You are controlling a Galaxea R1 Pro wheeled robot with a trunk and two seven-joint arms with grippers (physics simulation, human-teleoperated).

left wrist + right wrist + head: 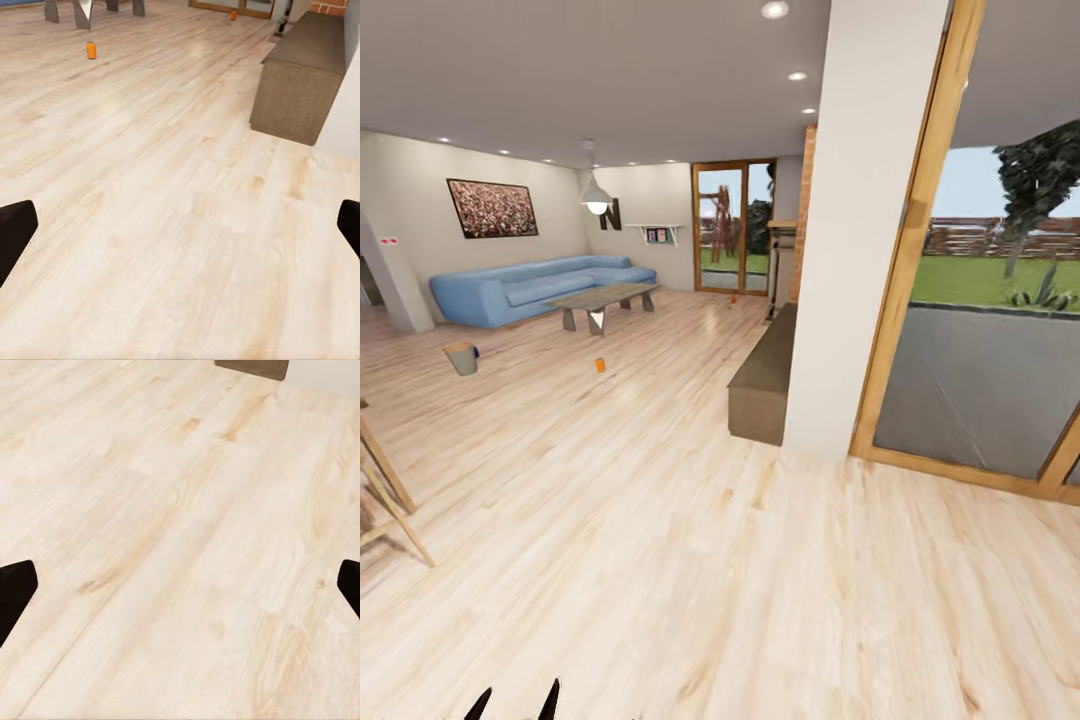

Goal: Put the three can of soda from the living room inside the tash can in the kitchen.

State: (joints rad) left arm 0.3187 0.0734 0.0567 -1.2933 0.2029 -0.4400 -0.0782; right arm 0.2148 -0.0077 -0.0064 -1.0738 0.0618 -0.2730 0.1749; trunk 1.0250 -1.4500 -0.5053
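with both our left claw (180, 225) and right claw (180, 585) spread and holding nothing above the wood floor (690, 560), we might tip the near orange can (600, 365) by rolling up carelessly, the bin (461, 357) and blue can (476, 352) left of it, before the coffee surface (605, 297) and sofa (530, 285).

Left hand (180, 232): two matte black fingers (15, 236) with blunt, rounded tips. Right hand (180, 592): identical black fingers (13, 594). No cables, screws or markings visible.
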